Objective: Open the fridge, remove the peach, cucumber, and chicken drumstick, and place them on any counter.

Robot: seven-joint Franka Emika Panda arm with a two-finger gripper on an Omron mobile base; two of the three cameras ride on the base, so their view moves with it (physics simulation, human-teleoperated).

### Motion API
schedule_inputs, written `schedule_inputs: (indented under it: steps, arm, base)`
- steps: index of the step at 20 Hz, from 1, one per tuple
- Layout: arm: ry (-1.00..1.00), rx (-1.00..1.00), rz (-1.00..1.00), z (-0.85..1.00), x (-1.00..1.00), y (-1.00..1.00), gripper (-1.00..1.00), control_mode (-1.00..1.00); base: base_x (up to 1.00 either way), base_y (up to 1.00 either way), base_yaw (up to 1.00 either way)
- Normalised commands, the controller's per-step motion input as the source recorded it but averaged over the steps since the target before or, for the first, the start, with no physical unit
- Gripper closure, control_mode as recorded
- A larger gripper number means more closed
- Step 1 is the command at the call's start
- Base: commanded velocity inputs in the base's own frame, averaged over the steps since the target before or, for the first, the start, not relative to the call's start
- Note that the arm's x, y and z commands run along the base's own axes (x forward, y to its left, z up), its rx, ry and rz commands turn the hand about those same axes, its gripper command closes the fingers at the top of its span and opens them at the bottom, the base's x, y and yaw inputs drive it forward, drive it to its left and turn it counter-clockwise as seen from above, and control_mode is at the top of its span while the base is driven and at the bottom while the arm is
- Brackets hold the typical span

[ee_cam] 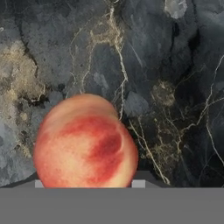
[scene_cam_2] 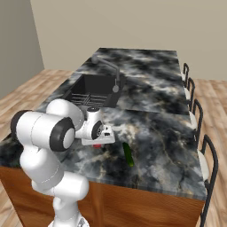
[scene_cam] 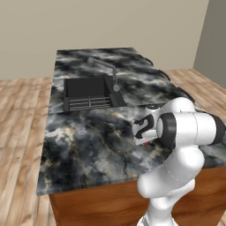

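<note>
Peach (ee_cam: 85, 142): red-orange, between the gripper (scene_cam_2: 98, 144) fingers low over the marbled counter (scene_cam: 88, 150); whether it is pinched cannot be told. Cucumber (scene_cam_2: 128, 154): flat on the counter just beside the gripper. Black sink (scene_cam: 90, 92), faucet (scene_cam: 106, 70) behind; dark chairs (scene_cam_2: 195, 119) along the right edge.

Left base view: from behind the arm's left, looking forward and down across the counter (scene_cam: 88, 145); the sink (scene_cam: 88, 92) lies mid-distance, the arm rises lower right.
Right base view: from behind the arm's right, same downward gaze; the arm rises lower left.
Shared: the marbled top, sink and faucet (scene_cam_2: 111, 71).
Hand view: very near, facing the stone; the peach (ee_cam: 85, 142) looms low.
</note>
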Motion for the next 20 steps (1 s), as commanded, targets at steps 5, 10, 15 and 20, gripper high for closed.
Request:
schedule_inputs:
  steps: [5,10,15,20]
  arm:
    - [0.01,0.00,0.00,-0.03,0.00,0.00,-1.00,-1.00]
    - [0.00,0.02,0.00,0.18,-0.08,-0.07,-1.00,-1.00]
    - [-0.05,0.05,0.00,0.73,-0.19,-0.02,-1.00,-1.00]
    - [-0.11,0.01,0.00,1.00,-0.10,0.00,-1.00,-1.00]
  base:
    - [0.00,0.00,0.00]
    - [0.00,0.00,0.00]
    - [0.00,0.00,0.00]
    - [0.00,0.00,0.00]
